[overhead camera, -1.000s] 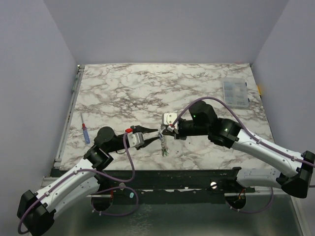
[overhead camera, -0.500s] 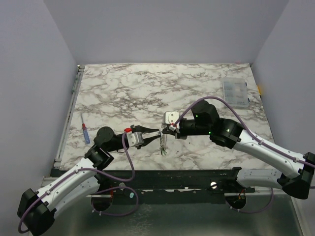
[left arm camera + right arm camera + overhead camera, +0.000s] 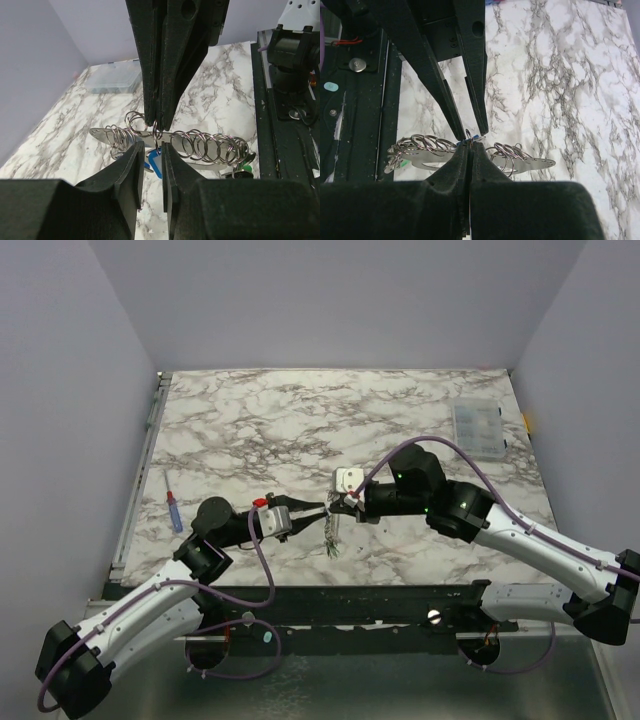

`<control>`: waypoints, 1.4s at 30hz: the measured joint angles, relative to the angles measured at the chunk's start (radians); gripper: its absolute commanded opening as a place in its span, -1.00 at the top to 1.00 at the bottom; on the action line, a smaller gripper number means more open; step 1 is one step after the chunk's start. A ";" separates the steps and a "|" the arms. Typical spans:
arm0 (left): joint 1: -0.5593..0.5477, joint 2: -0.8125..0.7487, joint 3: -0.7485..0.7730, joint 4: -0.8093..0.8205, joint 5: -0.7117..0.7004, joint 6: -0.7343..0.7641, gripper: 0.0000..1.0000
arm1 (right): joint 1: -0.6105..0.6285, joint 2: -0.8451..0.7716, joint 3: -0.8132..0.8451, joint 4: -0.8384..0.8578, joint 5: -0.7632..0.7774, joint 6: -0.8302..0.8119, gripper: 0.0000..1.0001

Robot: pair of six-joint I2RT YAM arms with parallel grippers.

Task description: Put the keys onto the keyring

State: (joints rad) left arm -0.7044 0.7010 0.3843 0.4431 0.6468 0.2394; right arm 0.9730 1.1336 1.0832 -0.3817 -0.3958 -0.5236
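The keyring (image 3: 205, 150) is a pale flat metal strip strung with several wire rings, hanging level above the marble between both arms. My right gripper (image 3: 469, 146) is shut on its middle and comes down from above in the left wrist view (image 3: 155, 122). A blue key (image 3: 155, 164) hangs under the strip from a small ring, and a green key (image 3: 243, 172) dangles at the right end. My left gripper (image 3: 152, 150) sits just under the strip, its jaws a narrow gap apart with that small ring and the blue key head in the gap. In the top view the keyring (image 3: 330, 530) hangs between the fingertips.
A thin screwdriver (image 3: 174, 511) lies near the table's left edge. A clear compartment box (image 3: 478, 428) sits at the far right, also seen as the box (image 3: 112, 80) in the left wrist view. The table's near edge runs just below the keyring.
The left jaws have narrowed around the small ring and the blue key. The right gripper stays shut on the keyring, which has barely shifted.
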 measured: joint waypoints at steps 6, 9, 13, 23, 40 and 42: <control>0.000 0.008 0.000 0.005 0.000 -0.008 1.00 | 0.000 0.000 0.000 0.000 -0.010 0.000 0.99; 0.000 0.008 0.000 0.006 0.000 -0.013 1.00 | 0.000 0.000 0.000 0.001 -0.010 0.000 0.99; 0.000 0.008 -0.001 0.017 0.000 -0.013 1.00 | -0.002 -0.011 -0.011 0.019 -0.010 0.001 0.99; -0.002 0.000 -0.010 0.080 0.011 -0.033 1.00 | -0.002 -0.097 -0.085 0.113 -0.009 0.005 0.99; -0.002 -0.003 -0.017 0.149 0.019 -0.062 0.28 | -0.002 -0.144 -0.120 0.198 -0.009 0.011 0.99; 0.000 -0.002 -0.018 0.152 0.021 -0.066 0.09 | -0.002 -0.145 -0.120 0.204 -0.009 0.011 0.99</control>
State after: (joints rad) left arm -0.7044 0.6991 0.3668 0.5949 0.6682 0.1734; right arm 0.9714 0.9890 0.9630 -0.1780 -0.4046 -0.5125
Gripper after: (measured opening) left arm 0.266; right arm 0.020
